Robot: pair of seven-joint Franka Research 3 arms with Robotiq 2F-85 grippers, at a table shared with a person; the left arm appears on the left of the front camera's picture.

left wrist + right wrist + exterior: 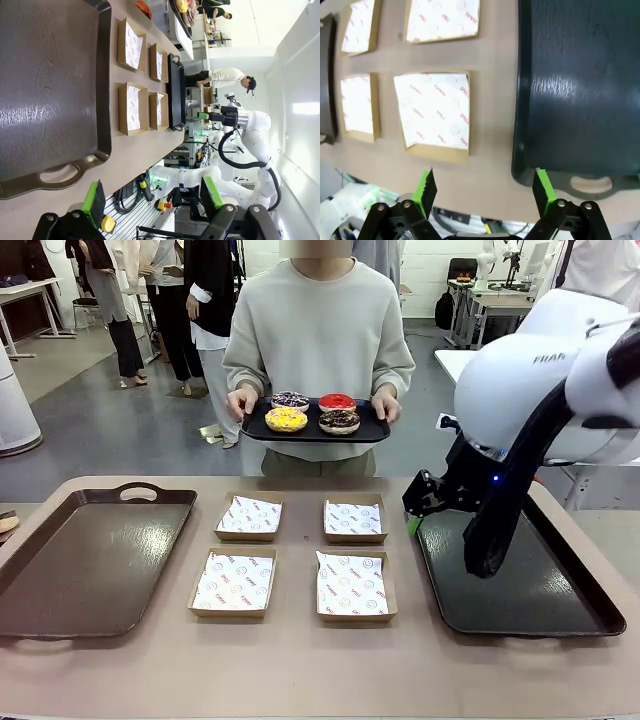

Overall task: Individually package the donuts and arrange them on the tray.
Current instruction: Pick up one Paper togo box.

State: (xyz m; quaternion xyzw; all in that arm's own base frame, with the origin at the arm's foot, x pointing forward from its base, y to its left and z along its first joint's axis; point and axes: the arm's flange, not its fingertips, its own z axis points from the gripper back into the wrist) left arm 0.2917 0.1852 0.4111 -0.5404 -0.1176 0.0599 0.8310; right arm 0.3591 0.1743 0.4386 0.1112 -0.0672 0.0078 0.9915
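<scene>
Right pincer [484, 184] spread over tan table [300, 670]; grey floor [110, 435] beyond.

You've got glossy, probably plastic trays [90, 570] at the matt table's [300, 670] side edges, paper-lined cardboard boxes [232, 613], shiny-glazed donuts [337, 401].

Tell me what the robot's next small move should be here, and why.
Probably reach the open right gripper across toward the chocolate donut, nearest it on the black tray the person holds at the far side. All four donuts sit on that tray, and the four paper-lined boxes on the table hold nothing yet.
</scene>
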